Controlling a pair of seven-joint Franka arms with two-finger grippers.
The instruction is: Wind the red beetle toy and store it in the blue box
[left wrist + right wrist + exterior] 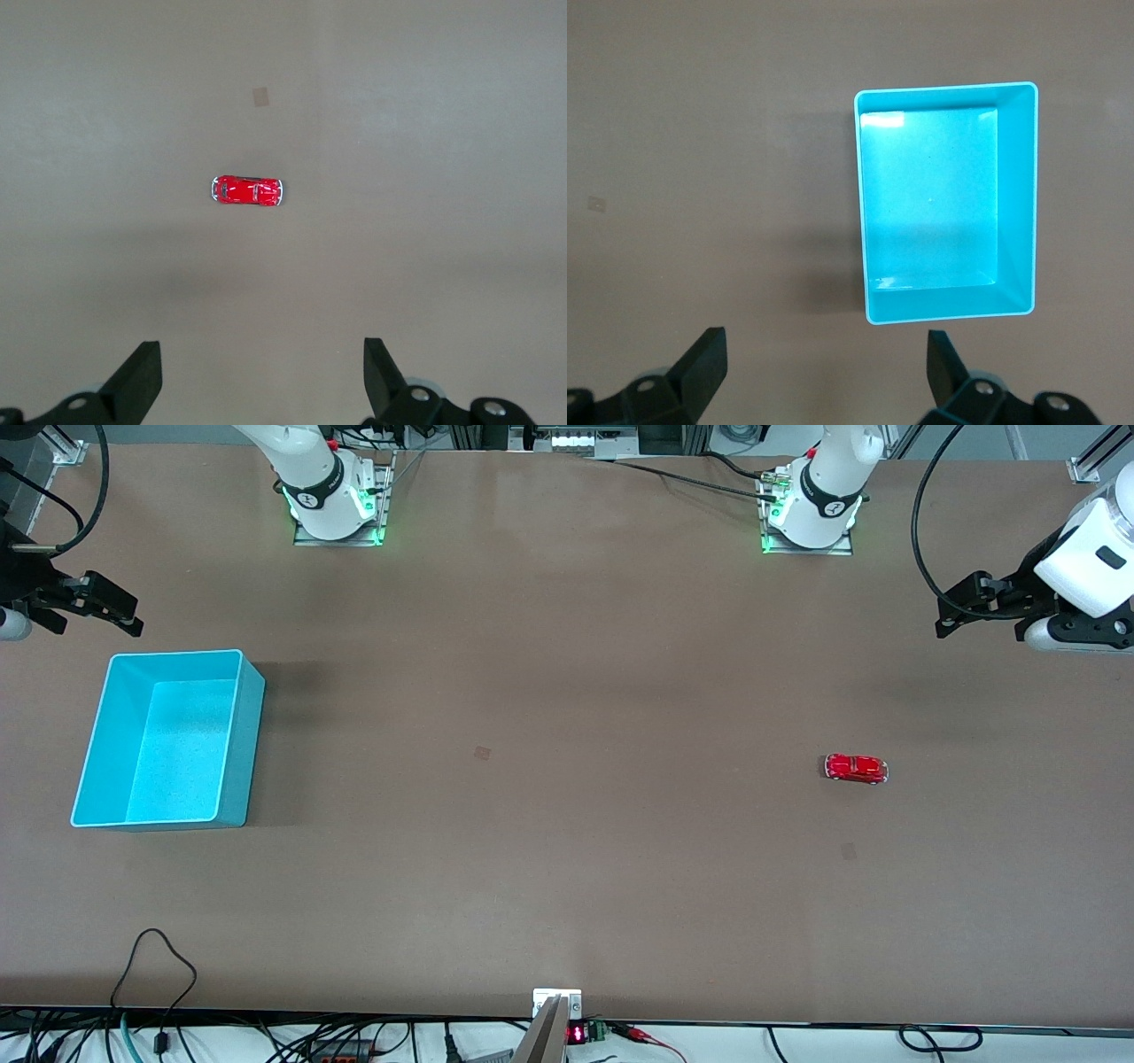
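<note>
At the right arm's end of the brown worktop point(549, 646), the right pincer point(124, 615) hangs in the air at the edge of the front view, its two dark fingers spread apart and grasping nothing. The same pincer point(824, 359) shows in its own wrist view with a wide gap between the fingers, looking down on the box.

The blue box point(239, 753) stands on the worktop just nearer to the front camera than that pincer. It sits upright with its opening upward (the speckled floor shows bare, with only a glare on it), and its long sides run roughly toward the front camera. In the right wrist view the blue box point(1017, 195) fills much of the picture.

A small faint square mark point(483, 753) lies near the middle of the worktop.

The red beetle toy point(856, 768) rests on its wheels toward the left arm's end of the worktop, well apart from the box, untouched by either arm. In the left wrist view the red beetle toy point(247, 189) lies lengthwise, silvery bumpers at both ends.

The left pincer point(946, 622) hovers over the worktop at the left arm's end, released and empty; its wrist view shows the pincer point(261, 367) with its fingers wide apart.
</note>
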